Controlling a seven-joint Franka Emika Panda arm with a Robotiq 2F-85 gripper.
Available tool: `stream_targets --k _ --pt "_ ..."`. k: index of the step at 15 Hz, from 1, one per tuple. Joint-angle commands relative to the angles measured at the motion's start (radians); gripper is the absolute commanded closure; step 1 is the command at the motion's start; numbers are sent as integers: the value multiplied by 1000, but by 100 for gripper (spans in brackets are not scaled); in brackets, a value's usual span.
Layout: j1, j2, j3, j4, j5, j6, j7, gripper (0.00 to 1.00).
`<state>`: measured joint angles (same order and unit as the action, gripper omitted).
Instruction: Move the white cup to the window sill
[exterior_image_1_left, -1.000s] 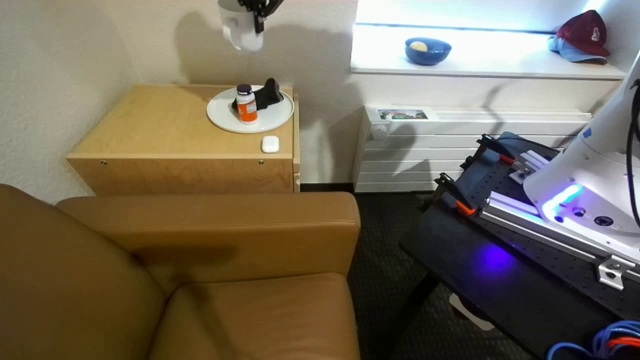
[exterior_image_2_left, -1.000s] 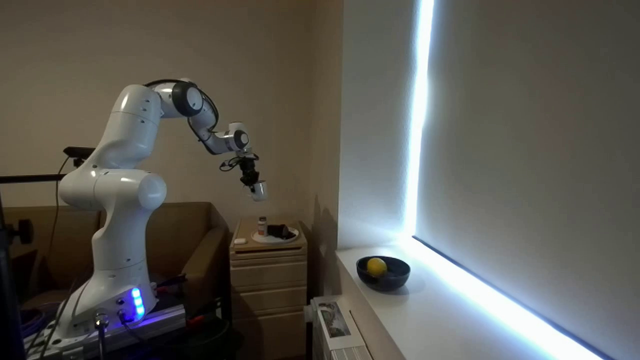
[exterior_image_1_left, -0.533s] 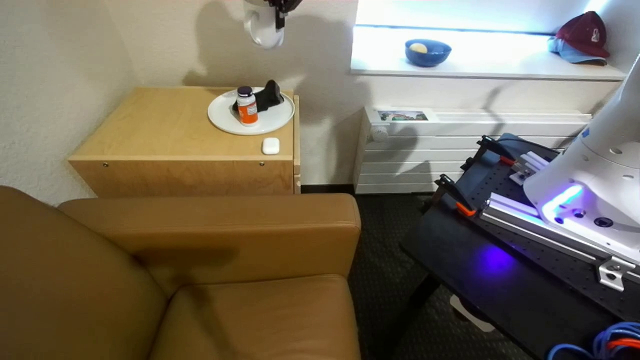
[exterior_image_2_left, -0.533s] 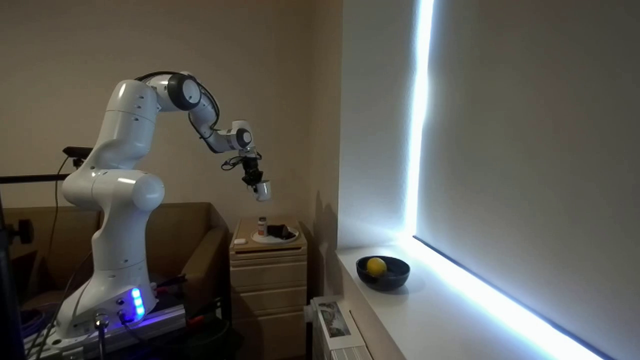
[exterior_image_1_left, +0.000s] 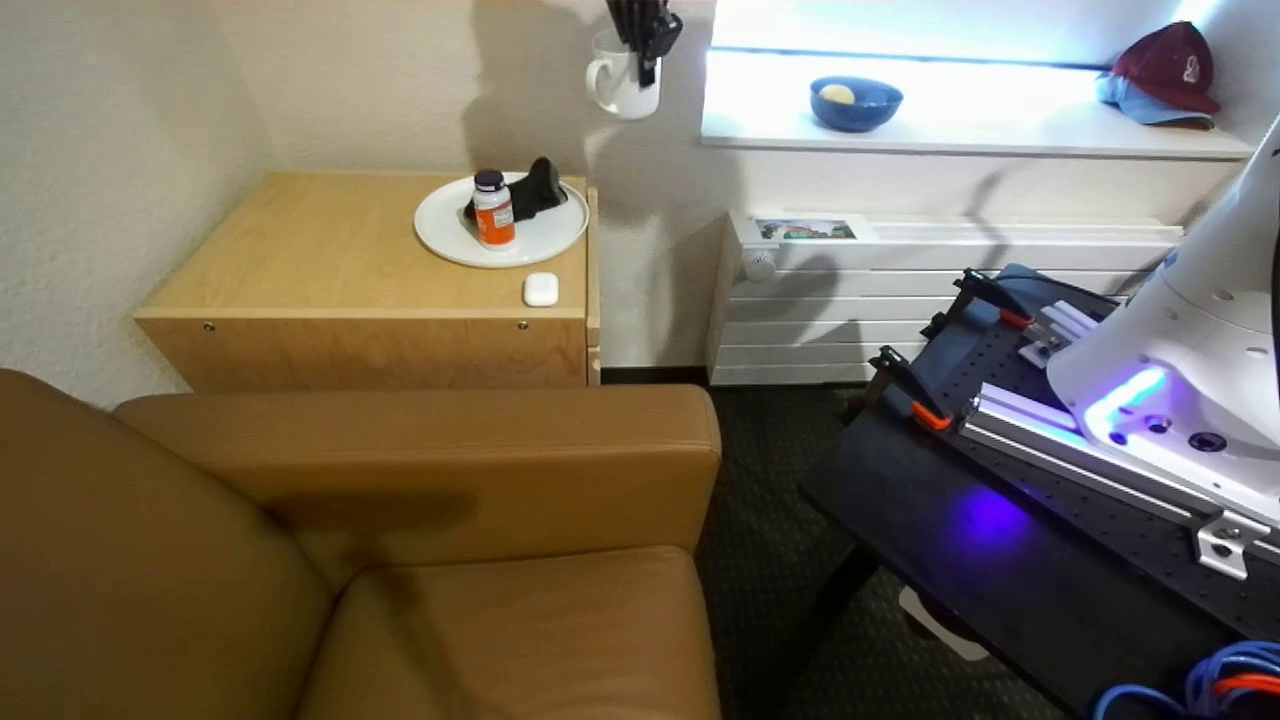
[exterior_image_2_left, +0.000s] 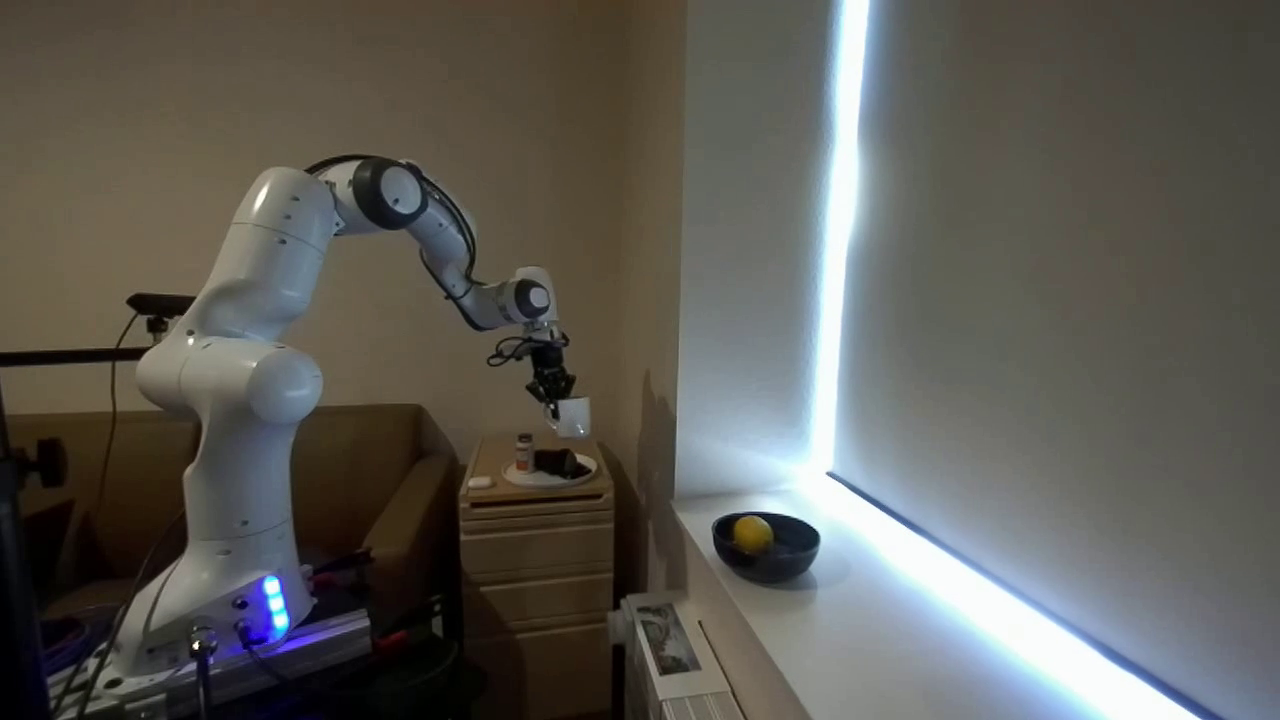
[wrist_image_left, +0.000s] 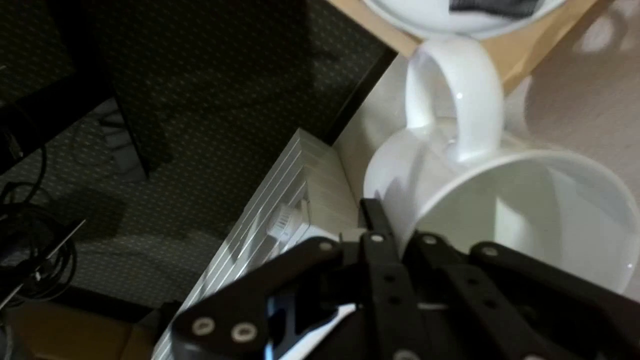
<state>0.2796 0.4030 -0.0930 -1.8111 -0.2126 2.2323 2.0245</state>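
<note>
The white cup (exterior_image_1_left: 610, 90) hangs in the air, shown in both exterior views (exterior_image_2_left: 573, 418). My gripper (exterior_image_1_left: 648, 70) is shut on its wall. In the wrist view (wrist_image_left: 397, 240) one finger lies outside the wall; the other reaches inside the rim and its tip is hidden. The cup (wrist_image_left: 395, 170) has its handle pointing away from the fingers, toward the cabinet. The window sill (exterior_image_1_left: 980, 115) is the bright white ledge to the cup's right; it also shows in the exterior view along the window (exterior_image_2_left: 860, 640). The cup is apart from it, short of its near left end.
A blue bowl (exterior_image_1_left: 856, 105) with a yellow fruit stands on the sill, and caps (exterior_image_1_left: 1170, 75) lie at its far end. A white radiator (exterior_image_1_left: 960, 300) is below. A wooden cabinet (exterior_image_1_left: 350, 240) bears a plate (exterior_image_1_left: 460, 245) with a bottle (exterior_image_1_left: 494, 215) and a black object.
My gripper has carried the cup away from above the cabinet's plate, toward the sill side. Over the last half second it has also come lower. The grip looks the same.
</note>
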Motion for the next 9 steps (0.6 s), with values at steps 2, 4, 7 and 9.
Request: stream_targets --k 2,4,7,9 --pt "-139 -14 -71 -91 8 20 55 99" --pt "-173 -11 -90 -93 32 -6 106 99" --pt "-216 -29 -109 -122 66 -10 199 99" --pt "-249 -44 -129 -167 87 10 248 99"
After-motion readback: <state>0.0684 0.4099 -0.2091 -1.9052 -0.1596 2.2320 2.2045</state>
